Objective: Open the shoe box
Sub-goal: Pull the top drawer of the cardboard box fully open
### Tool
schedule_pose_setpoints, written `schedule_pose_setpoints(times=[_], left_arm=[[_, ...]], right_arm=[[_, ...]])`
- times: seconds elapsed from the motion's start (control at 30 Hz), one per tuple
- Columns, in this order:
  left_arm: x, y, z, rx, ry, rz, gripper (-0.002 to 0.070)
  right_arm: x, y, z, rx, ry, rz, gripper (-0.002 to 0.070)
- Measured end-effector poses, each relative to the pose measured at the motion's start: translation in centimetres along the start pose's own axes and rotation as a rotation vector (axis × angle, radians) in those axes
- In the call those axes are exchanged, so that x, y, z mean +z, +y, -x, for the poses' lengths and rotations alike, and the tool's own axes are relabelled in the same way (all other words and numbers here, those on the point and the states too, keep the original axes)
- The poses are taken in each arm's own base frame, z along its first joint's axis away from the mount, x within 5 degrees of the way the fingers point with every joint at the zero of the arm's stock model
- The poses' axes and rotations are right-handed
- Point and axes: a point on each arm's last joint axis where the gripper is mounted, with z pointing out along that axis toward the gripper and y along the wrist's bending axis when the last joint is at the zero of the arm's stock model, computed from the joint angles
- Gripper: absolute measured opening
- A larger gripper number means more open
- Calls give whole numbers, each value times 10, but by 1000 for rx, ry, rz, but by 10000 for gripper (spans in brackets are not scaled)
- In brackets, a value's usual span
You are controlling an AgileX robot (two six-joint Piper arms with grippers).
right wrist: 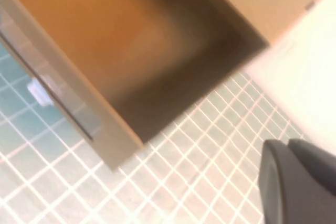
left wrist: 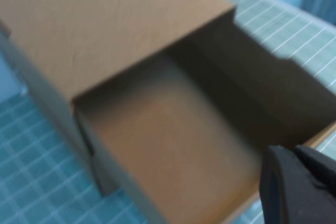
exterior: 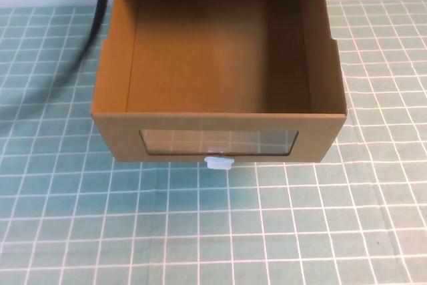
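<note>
Neither arm shows from the high camera, so I go by the wrist cameras. The left gripper is only a dark rubbery shape cut off at the picture's corner, near the drawer's rim. I cannot tell how it stands, nor whether it touches the cardboard. The right gripper is likewise a blurred dark mass, cut off, over the cloth beside the box and apart from it; it is closed tight.

The shoe box sits at the middle of the table towards the far edge. Its drawer stands drawn out towards me from the sleeve, whose far end runs out of the high picture. It is plain matte brown cardboard with straight, thin walls. The front wall carries a clear rectangular window and, below it, a small white pull tab that juts past the lower edge. A dark cable crosses the far left corner.

The cloth is teal with a white grid. It lies flat and bare in front of the box and on both sides.
</note>
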Motion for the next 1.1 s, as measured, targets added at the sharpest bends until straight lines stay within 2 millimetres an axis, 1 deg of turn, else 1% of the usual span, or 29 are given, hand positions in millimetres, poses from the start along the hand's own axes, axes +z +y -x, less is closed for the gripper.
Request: schedule_pose_setpoints(times=[0.03, 0.13, 0.23, 0.3, 0.33, 0.43, 0.5, 0.6, 0.73, 0.9, 1.1], left_arm=[[-5, -4, -11, -4, 12, 27, -5], [-13, -15, -47, -23, 8, 95, -5], [-19, -26, -84, -37, -47, 157, -5], [-23, -35, -110, -43, -103, 196, -5], [-21, -38, -124, -56, -125, 212, -5], [-10, -42, -166, -110, -163, 249, -5], [-3, -44, -188, -136, -200, 281, -5], [2, -43, -208, -154, -272, 330, -5], [7, -39, -218, -166, -345, 384, -5], [15, -38, -228, -182, -316, 382, -5], [23, -38, -241, -200, -270, 371, -5]], right_arm=[[-9, -7, -13, 17, -18, -1, -11], [-23, -15, -44, 123, -65, 13, -11], [-27, -15, -72, 239, -119, 35, -12], [-23, -8, -88, 250, -135, 53, -13], [-19, -4, -95, 242, -145, 58, -12], [-7, 9, -109, 185, -161, 49, -12], [2, 15, -115, 130, -165, 24, -13], [11, 24, -123, 87, -145, 22, -13], [18, 35, -133, 87, -102, 62, -13], [23, 44, -141, 105, -57, 113, -13], [24, 47, -144, 105, -41, 127, -13]])
